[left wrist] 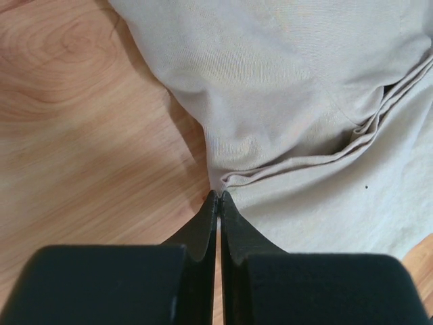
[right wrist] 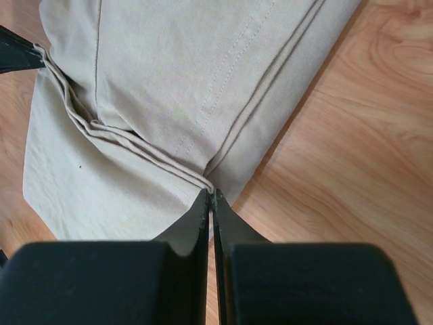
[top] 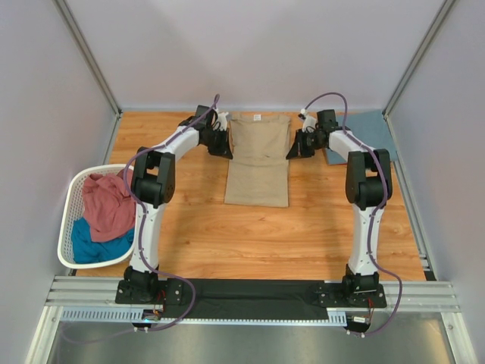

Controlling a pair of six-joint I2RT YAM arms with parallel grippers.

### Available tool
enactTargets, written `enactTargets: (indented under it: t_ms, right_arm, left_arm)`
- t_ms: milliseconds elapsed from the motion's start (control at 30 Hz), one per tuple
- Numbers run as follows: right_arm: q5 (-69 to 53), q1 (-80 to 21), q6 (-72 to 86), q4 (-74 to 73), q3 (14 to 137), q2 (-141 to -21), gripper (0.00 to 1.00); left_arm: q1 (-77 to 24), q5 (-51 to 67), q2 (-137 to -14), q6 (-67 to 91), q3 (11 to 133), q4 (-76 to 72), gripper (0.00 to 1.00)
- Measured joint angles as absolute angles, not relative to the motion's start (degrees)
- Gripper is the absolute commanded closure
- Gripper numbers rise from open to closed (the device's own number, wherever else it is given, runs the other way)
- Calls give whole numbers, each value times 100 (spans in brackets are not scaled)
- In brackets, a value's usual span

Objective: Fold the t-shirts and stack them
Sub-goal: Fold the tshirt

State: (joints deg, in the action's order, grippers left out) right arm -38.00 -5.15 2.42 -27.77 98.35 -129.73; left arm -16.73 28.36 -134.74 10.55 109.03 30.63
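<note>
Closest to me the two arms are bolted to the metal rail point(top: 91, 292) at the front edge, and past that is a wide stretch of wooden table point(top: 250, 235). Off to the left, sitting half over the table's side edge, is the white laundry basket point(top: 70, 199), with the pink t-shirt point(top: 106, 203) bunched up on top and the teal t-shirt point(top: 91, 246) under it toward the near end. Further back, pretty much dead centre, is the tan t-shirt point(top: 258, 163), lying flat with its neck pointing away from me and the little white label point(top: 258, 117) showing at the collar. It looks narrowed into a long strip, and a crease runs across it about halfway, where the fabric is doubled up into a few stacked layers. Both arms reach out to that crease, one on each side. The left gripper point(left wrist: 218, 196) is clenched tight on the tan t-shirt's left edge; on its wrist cam the fingertips meet right where the pleats run in. The right gripper point(right wrist: 211, 195) is the same deal on the right edge, pinched closed on the bundle of folds, and I can even see the other gripper's dark tip at the far end of the crease from there. Farthest back, in the far right corner behind the right arm, the slate blue t-shirt point(top: 364, 129) lies flat on the wood, well apart from the tan one.
</note>
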Motion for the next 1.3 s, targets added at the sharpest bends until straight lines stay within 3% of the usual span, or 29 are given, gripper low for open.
enactTargets:
  t_ms: [67,100,200,300,400,667,1067,1233,1300]
  right_arm:
    - [-3798,-504,307,-2759,9821,-12967,96]
    - [-3789,-499,346,-2753,9821,-12967,86]
    - [-3660,-484,543,-2770,9824,-12964,65]
    - [-3367,-464,808,-2873,9719,-12822,53]
    - [-3111,-449,1173,-3052,9277,-12291,48]
    - [-2993,-508,1918,-3135,7400,-10390,44]
    - [-2886,-941,2453,-3035,5975,-10204,43]
    - [-2845,-1164,2578,-2792,5961,-10204,51]
    - [-2803,-1229,2602,-2744,5957,-10204,62]
  left_arm:
    - [-1671,2836,-13474,1098,10903,3057,88]
    - [-1673,2827,-13474,1125,10903,3061,73]
    - [-1671,2679,-13432,1192,10855,3089,61]
    - [-1667,2436,-13205,1212,10610,3205,48]
    - [-1649,2180,-12641,1278,10073,3382,46]
    - [-1684,2508,-10713,1647,7915,3009,43]
    - [-2163,2783,-10689,2062,6973,2689,43]
    - [-2145,2720,-10724,2165,6912,2565,49]
    - [-2145,2705,-10746,2211,6858,2517,57]
